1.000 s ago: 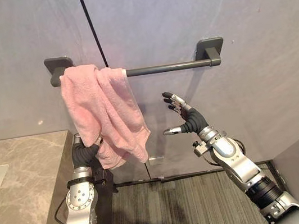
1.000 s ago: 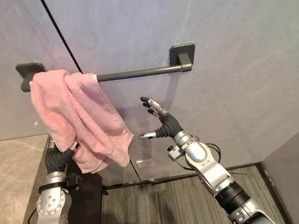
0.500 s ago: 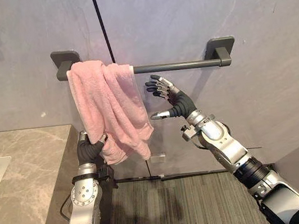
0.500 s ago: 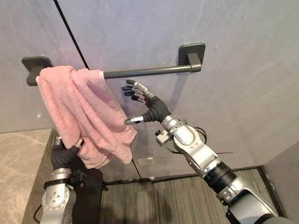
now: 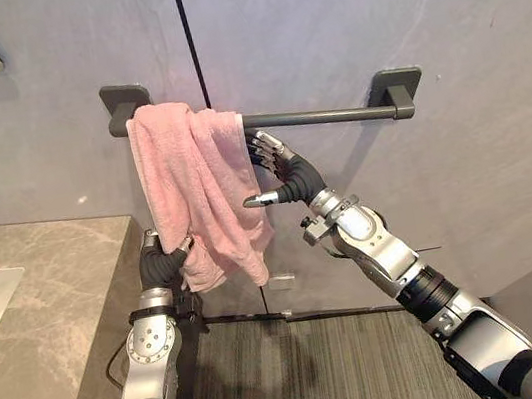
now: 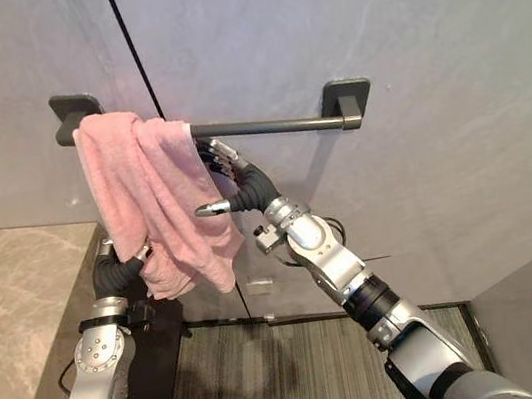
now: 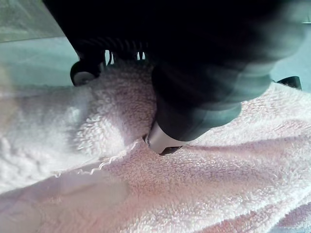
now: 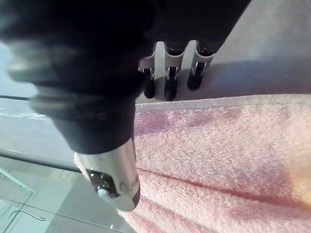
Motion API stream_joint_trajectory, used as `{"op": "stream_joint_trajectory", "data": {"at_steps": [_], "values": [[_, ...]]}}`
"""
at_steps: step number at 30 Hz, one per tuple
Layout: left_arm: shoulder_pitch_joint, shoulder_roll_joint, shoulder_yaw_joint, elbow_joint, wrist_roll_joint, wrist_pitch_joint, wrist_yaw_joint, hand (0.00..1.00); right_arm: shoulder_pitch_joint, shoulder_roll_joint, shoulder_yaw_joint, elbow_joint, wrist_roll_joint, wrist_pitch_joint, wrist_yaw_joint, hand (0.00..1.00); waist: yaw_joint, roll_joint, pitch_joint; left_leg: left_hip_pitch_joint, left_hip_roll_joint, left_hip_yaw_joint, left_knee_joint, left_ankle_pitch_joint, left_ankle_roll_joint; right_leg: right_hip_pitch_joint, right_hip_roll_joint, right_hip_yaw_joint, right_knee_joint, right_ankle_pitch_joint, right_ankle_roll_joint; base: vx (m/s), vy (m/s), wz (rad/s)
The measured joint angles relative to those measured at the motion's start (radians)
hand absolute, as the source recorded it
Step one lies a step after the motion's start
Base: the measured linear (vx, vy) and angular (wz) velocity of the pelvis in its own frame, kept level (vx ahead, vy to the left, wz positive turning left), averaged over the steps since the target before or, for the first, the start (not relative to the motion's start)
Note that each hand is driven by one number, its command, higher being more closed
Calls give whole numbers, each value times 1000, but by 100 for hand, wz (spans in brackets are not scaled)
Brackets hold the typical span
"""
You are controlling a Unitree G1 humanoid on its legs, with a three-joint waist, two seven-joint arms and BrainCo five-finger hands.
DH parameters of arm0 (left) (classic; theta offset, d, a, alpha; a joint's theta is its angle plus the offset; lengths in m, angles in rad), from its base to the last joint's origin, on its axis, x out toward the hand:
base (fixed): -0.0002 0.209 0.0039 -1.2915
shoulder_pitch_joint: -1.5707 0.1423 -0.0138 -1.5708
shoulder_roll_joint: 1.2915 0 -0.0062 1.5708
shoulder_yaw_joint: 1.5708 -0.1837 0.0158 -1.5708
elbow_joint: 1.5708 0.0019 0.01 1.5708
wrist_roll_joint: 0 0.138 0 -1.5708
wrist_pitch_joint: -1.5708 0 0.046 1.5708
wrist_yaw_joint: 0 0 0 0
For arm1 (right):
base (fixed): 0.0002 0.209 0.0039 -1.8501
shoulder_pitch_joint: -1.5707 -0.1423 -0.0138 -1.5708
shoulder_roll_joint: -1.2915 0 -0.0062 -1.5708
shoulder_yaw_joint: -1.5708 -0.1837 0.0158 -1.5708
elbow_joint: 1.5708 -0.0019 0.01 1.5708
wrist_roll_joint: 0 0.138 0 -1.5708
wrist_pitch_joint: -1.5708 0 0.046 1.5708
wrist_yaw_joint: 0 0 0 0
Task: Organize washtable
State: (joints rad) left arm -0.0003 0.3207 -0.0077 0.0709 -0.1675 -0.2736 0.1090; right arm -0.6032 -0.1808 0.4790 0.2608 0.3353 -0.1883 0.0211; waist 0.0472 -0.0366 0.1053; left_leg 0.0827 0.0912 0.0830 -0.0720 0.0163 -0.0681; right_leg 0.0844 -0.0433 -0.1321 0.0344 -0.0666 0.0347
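Though partly behind pink towel (image 5: 194,191) on rail (image 5: 324,116), right hand (image 5: 290,177) seemingly unclenched.

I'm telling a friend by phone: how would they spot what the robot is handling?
A dark bar runs across the grey wall. Over its left end hangs a bunched pink towel, pinched low down by the left hand. Nothing else there is soft or pink.
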Motion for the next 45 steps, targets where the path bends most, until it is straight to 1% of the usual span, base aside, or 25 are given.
{"op": "stream_joint_trajectory", "data": {"at_steps": [10,13,16,21,30,33,38,39,41,45], "values": [[-5,0,-4,0,-21,0,0,100,-36,1,1,34,9,1,1,100,5,-1,0,2,2,1,1,0,0,-1,2,2,-2,1,-1,0,0,0],[-15,0,-13,0,-21,1,0,100,-37,0,1,34,12,2,1,100,20,-2,0,2,3,2,1,0,0,-2,4,6,-3,1,-2,-7,-3,-1],[-21,0,-24,0,-21,1,0,100,-37,3,1,34,17,2,3,100,24,-5,0,2,5,2,1,1,-1,-2,5,6,-3,2,-2,0,0,0],[-21,0,-24,0,-21,1,0,100,-39,4,1,34,17,2,4,100,23,-15,0,3,5,3,1,1,-2,-2,5,8,-4,2,-3,0,0,0],[-21,-1,-24,0,-21,1,1,100,-39,-4,-4,34,17,2,4,100,21,-15,0,4,6,8,1,1,-2,-2,7,13,-6,4,-6,0,0,0],[-21,-2,-23,0,-21,1,1,100,-28,-6,-42,19,17,1,5,100,21,-15,1,6,6,14,0,1,-2,-2,7,18,-8,5,-6,0,0,-4],[-21,-7,-19,-6,-19,0,-1,100,53,-48,-123,-67,17,1,7,100,18,-15,1,13,6,28,-8,1,-2,-2,7,26,-10,5,-7,-5,0,-5],[-21,-13,-16,-10,-19,0,-2,100,66,-49,-134,-72,17,1,8,100,17,-15,1,19,6,28,-15,2,-3,-1,7,26,-11,5,-7,-2,-1,-5],[-20,-49,5,-43,-19,-1,-4,100,109,-49,-175,-98,17,1,19,100,14,-17,2,25,4,27,-21,3,-4,1,6,27,-11,5,-7,3,1,-2],[-20,-64,22,-74,-19,-9,-21,100,141,-50,-215,-136,18,0,36,100,-16,-17,2,26,-1,28,-21,3,-3,2,1,27,-14,6,-6,0,0,0]]}}
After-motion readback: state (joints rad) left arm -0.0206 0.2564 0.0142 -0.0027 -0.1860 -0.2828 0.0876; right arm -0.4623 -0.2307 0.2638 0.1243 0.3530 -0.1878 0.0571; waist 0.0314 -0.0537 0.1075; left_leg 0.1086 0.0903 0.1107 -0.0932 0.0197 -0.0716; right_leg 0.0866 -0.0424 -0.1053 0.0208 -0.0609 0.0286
